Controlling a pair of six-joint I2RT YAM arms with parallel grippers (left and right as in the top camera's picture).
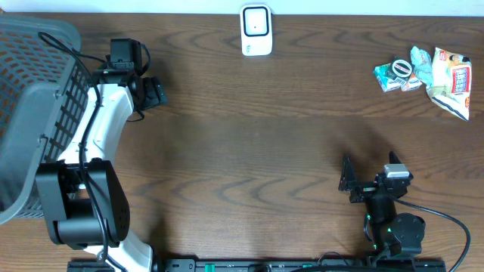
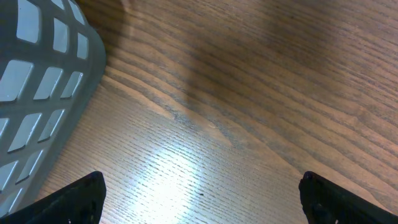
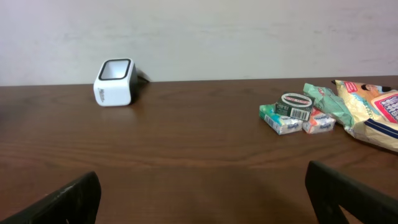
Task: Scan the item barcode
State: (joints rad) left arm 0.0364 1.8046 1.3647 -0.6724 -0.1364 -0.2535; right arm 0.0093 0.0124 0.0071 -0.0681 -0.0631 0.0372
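Left gripper (image 2: 202, 199) and right gripper (image 3: 202, 196) both gape wide, empty. I see the scanner (image 3: 114, 82) and packets (image 3: 298, 115) resting on the tabletop (image 3: 186, 162).

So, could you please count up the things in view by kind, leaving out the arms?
Scanner: 1
Basket: 1
Snack bag: 1
Green pouch: 1
Round tin: 1
Small packs: 2
Total: 7

white scanner (image 1: 256, 30), grey basket (image 1: 34, 113)
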